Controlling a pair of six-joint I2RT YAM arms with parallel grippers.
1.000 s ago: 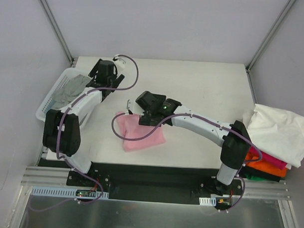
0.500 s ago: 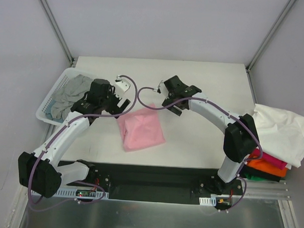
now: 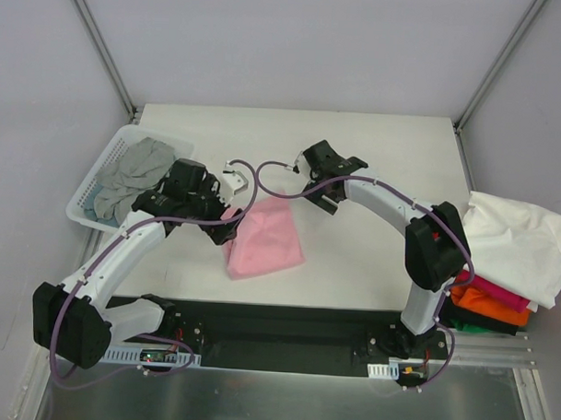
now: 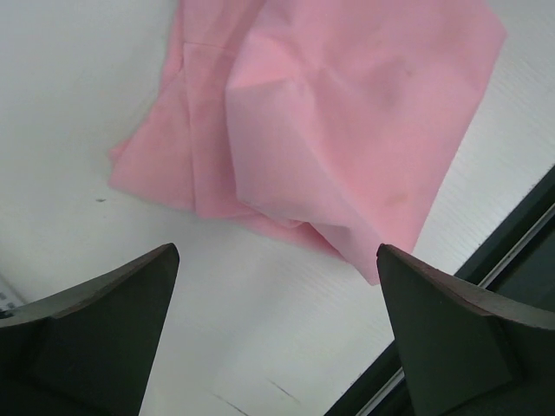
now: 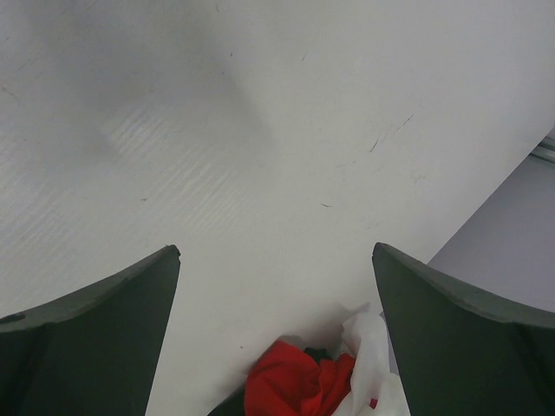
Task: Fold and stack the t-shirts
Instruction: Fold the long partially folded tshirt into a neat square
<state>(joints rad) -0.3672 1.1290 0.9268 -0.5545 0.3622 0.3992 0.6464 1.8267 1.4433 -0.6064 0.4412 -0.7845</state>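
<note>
This looks like a robotics lab cell. Plain pale panels (image 3: 295, 45) on metal struts (image 3: 97, 42) box in a white counter (image 3: 384, 149), and two cabled robot arms (image 3: 122, 251) are bolted to a black plate (image 3: 285, 337) at its edge.

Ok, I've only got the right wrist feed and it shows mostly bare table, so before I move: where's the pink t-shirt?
Observer: The pink t-shirt lies roughly folded in the middle of the table, just near-left of the right gripper.
Operator: Is the left arm holding it?
Observer: No, the left gripper sits by its left edge, jaws open and empty.
Operator: Anything left to fold?
Observer: A grey t-shirt is crumpled in the white basket at the table's left edge.
</note>
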